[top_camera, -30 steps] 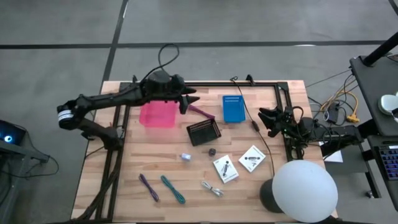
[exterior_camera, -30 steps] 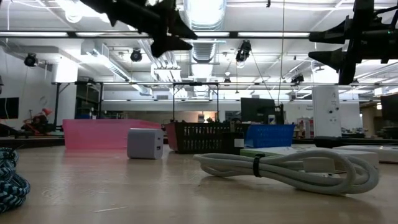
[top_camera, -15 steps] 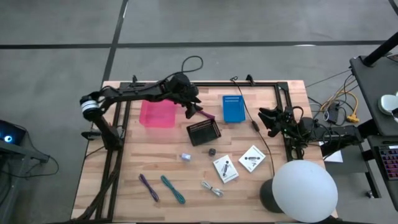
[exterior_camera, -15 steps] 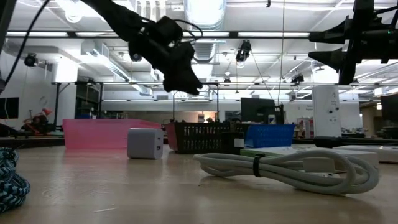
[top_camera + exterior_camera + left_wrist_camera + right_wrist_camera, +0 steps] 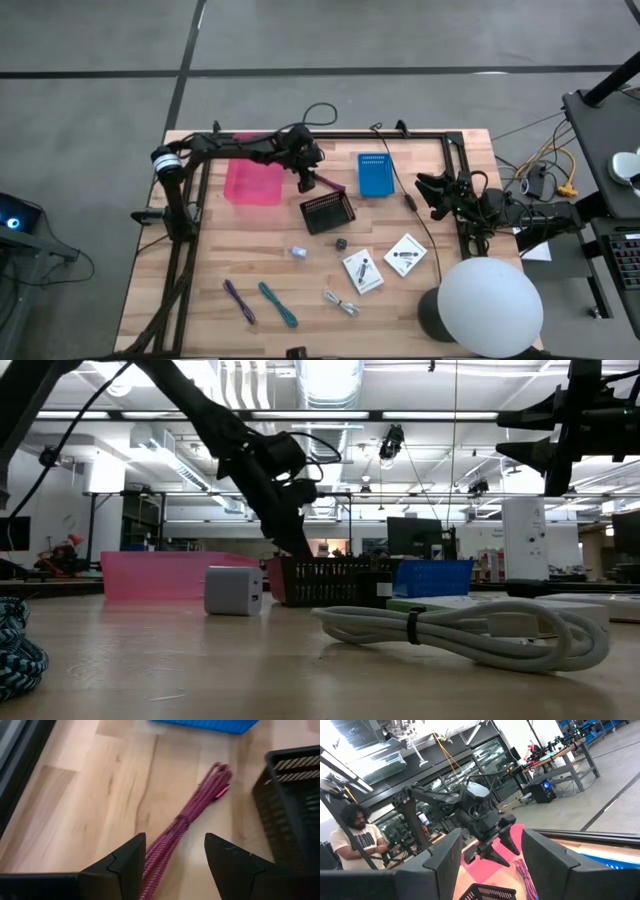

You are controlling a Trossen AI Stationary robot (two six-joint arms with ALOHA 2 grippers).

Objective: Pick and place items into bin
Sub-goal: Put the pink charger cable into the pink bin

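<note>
1. Where the left gripper (image 5: 305,182) hangs low over the table (image 5: 200,270), at about 11 o'clock from the table's centre, its jaws stand parted and grasp nothing; the left wrist view shows both dark fingers (image 5: 120,865) spread to either side of the maroon bundle (image 5: 186,822).
2. That maroon bundle (image 5: 328,182) is a slim length of twisted, braided strands doubled on itself, with a small pink tip near one end. It lies flat on the wood between the pink bin (image 5: 253,183) at its 9 o'clock and the blue bin (image 5: 375,174) at its 3 o'clock, just beside the black basket (image 5: 328,212) at its 6 o'clock.
3. At 6 to 7 o'clock of the table lie a purple bundle (image 5: 238,299) and a green bundle (image 5: 278,304), side by side, each long and thin.
4. Two white flat packets (image 5: 363,270) (image 5: 405,254) lie at 4 to 5 o'clock, with a small dark knob (image 5: 340,243) near the table's centre.
5. A silvery coiled cable (image 5: 341,303) lies at 6 o'clock; a small white cube (image 5: 298,252) sits close to the centre.
6. At 3 o'clock, inside the table's edge, the right gripper (image 5: 432,194) waits with its jaws released and empty.
</note>
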